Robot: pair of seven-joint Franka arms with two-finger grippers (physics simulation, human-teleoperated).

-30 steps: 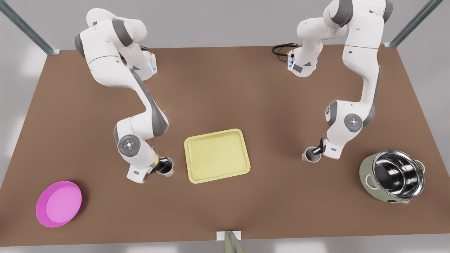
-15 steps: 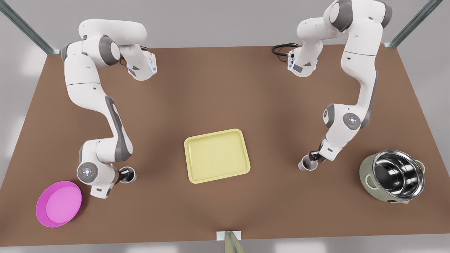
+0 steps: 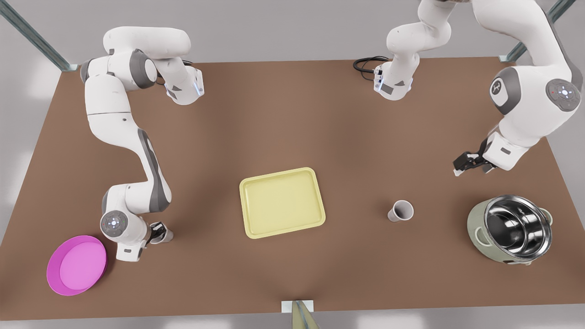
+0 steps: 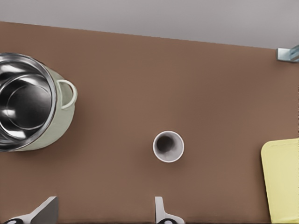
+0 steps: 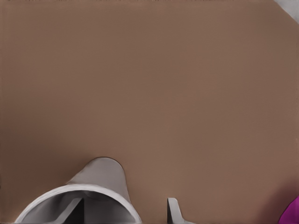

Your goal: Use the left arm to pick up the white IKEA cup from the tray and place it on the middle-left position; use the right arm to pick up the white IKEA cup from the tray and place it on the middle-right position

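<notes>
Left gripper [image 3: 468,164] [image 4: 103,205]: on the arm at the front view's right, up off the table [image 3: 292,114], near the pot [image 3: 512,235] [image 4: 28,114]. Fingers spread wide, holding nothing.

Pot-side cup [image 3: 401,210] [image 4: 168,146]: upright on the table, mouth up, between tray [image 3: 282,202] [image 4: 282,182] and pot, apart from both. Well clear of the left gripper.

Right gripper [image 3: 157,230] [image 5: 124,205]: on the arm at the front view's left, low at the table, just beside the magenta bowl [image 3: 77,265] [image 5: 292,214]. It straddles the wall of the bowl-side cup [image 3: 166,235] [image 5: 100,186]: 1 finger inside the cup, the other outside. In the right wrist view the outer finger stands off the wall with a visible gap, so the jaws read as parted, not clamped.

Bowl-side cup: on the table, between bowl and tray, closer to the bowl.

Tray: middle of the table, 0 cups on it; both cups sit off it, 1 per side.
</notes>
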